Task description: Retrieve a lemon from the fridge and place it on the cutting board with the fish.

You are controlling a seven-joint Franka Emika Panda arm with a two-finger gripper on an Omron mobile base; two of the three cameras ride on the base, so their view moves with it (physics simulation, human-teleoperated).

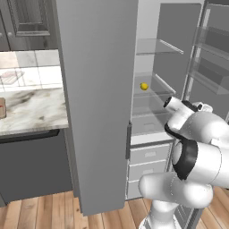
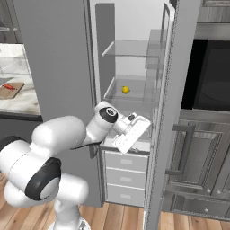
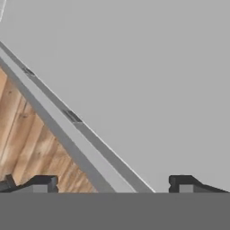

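Observation:
The fridge [image 1: 98,89] stands with only its right door swung open. The lemon [image 1: 144,86] [image 2: 125,90] is a small yellow ball on a glass shelf halfway up the inside. My white hand [image 2: 131,131] hangs in front of the fridge, below and in front of that shelf, just above the pale drawers [image 2: 123,175]. In the hand view my gripper [image 3: 112,184] is open, its dark fingertips [image 3: 42,183] wide apart with nothing between them, facing a grey door panel and the wood floor. The cutting board [image 2: 10,91] lies on the counter far left, with the red fish [image 2: 9,86] on it.
The closed left door [image 2: 58,58] stands between the fridge interior and the marble counter [image 1: 31,107]. The right door [image 2: 173,112] with its shelves is close beside my hand. A dark oven front [image 2: 211,76] and panelled cabinets are to the right. The cutting board [image 1: 2,107] sits on the counter.

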